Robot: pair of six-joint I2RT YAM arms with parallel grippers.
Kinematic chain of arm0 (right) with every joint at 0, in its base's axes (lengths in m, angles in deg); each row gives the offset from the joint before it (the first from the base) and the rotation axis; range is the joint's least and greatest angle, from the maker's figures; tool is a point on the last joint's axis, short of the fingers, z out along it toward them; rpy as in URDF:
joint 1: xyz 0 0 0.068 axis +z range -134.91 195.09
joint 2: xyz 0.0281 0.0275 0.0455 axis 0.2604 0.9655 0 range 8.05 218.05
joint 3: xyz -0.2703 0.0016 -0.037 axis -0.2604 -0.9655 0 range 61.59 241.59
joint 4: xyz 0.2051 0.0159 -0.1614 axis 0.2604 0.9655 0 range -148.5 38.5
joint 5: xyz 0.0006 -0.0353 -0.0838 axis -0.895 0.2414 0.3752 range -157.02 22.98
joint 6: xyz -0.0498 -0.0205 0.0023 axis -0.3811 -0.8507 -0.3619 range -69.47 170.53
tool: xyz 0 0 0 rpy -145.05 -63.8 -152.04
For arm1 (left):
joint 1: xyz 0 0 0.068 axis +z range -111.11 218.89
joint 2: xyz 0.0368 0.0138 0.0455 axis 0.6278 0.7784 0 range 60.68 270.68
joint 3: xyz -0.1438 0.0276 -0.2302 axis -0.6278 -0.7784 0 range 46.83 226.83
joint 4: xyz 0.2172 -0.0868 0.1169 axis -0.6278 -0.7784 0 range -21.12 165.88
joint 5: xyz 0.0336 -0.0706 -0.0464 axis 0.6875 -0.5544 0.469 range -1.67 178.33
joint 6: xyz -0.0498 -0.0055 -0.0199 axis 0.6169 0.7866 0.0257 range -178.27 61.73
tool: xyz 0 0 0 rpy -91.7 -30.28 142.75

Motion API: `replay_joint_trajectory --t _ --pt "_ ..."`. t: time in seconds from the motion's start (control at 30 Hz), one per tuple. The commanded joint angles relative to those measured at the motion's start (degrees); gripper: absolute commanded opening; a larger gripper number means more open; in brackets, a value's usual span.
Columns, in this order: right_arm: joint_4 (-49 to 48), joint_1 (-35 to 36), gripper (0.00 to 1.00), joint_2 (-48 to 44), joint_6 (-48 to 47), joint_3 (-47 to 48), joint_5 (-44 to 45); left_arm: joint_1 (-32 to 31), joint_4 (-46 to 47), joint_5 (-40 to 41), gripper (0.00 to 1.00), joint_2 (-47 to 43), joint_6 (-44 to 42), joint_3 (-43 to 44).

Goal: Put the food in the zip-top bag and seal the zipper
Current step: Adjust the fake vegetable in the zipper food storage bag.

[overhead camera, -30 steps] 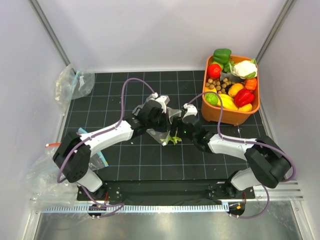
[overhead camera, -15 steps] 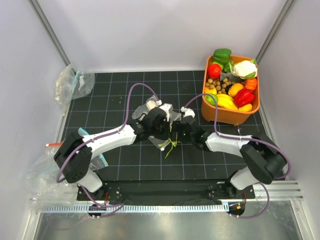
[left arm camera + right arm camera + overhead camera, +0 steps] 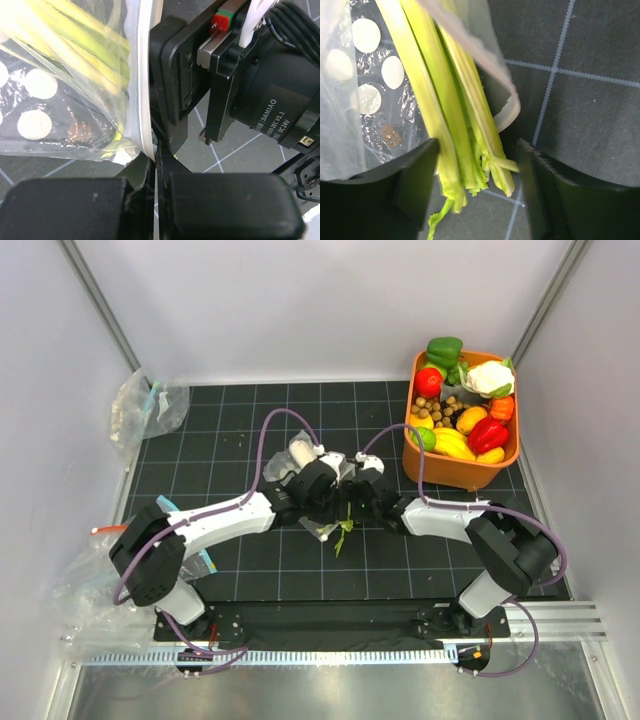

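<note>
The dotted clear zip-top bag (image 3: pixel 303 454) lies mid-table between my two grippers. The pale-green celery stalk (image 3: pixel 451 117) lies mostly inside it; its cut end and a leafy bit (image 3: pixel 341 533) stick out of the mouth. My left gripper (image 3: pixel 157 167) is shut on the bag's pale zipper strip (image 3: pixel 141 75) at the mouth edge. My right gripper (image 3: pixel 477 182) is open, its fingers (image 3: pixel 415 175) on either side of the celery's protruding end, beside the zipper strip (image 3: pixel 510 107). Two red toy vegetables (image 3: pixel 428 382) (image 3: pixel 487 434) lie in the orange bin.
The orange bin (image 3: pixel 452 472) of toy produce stands at the back right, close to my right arm. A crumpled clear bag (image 3: pixel 150 405) lies at the back left. More plastic bags (image 3: pixel 75 580) lie at the front left by my left arm's base.
Both grippers have moved lower at the bag mouth. The bag and celery have shifted slightly toward the near edge.
</note>
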Motion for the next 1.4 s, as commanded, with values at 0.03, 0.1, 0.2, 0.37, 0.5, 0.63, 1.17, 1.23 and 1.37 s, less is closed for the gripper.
replay_joint_trajectory --t 0.03,0.1,0.2,0.37,0.5,0.63,1.17,1.23,1.37 --pt "0.91 -0.15 0.63 1.57 -0.09 0.89 2.06 -0.20 0.26 -0.72 0.00 0.51 0.18 0.48" --pt "0.30 -0.23 0.44 1.66 0.27 0.45 1.88 0.59 0.17 -1.94 0.00 1.12 0.53 0.48" --pt "-1.11 -0.23 0.11 0.43 0.97 -0.43 0.83 1.29 0.34 -2.83 0.00 2.00 1.06 0.57" --pt "-5.32 -0.23 0.01 -4.83 2.63 -3.59 -1.28 1.12 0.61 -5.02 0.00 2.44 1.24 0.74" --pt "-11.03 -0.41 0.01 -7.83 3.34 -6.66 -4.00 0.24 2.19 -7.48 0.00 2.70 2.11 0.74" --pt "-16.65 -0.50 0.01 -9.24 3.87 -9.21 -6.90 -1.69 3.33 -10.12 0.00 2.79 2.82 1.09" --pt "-30.65 -0.85 0.04 0.35 8.27 -10.80 -17.90 -2.22 0.70 -6.09 0.00 5.52 3.44 2.68" --pt "-28.46 -0.85 0.09 -1.23 7.39 -10.97 -16.50 -2.22 0.52 -3.46 0.00 3.42 3.17 2.06" --pt "-22.65 -0.85 0.48 -6.15 3.79 -10.89 -13.16 -2.22 -0.79 0.33 0.00 0.34 2.38 1.36"
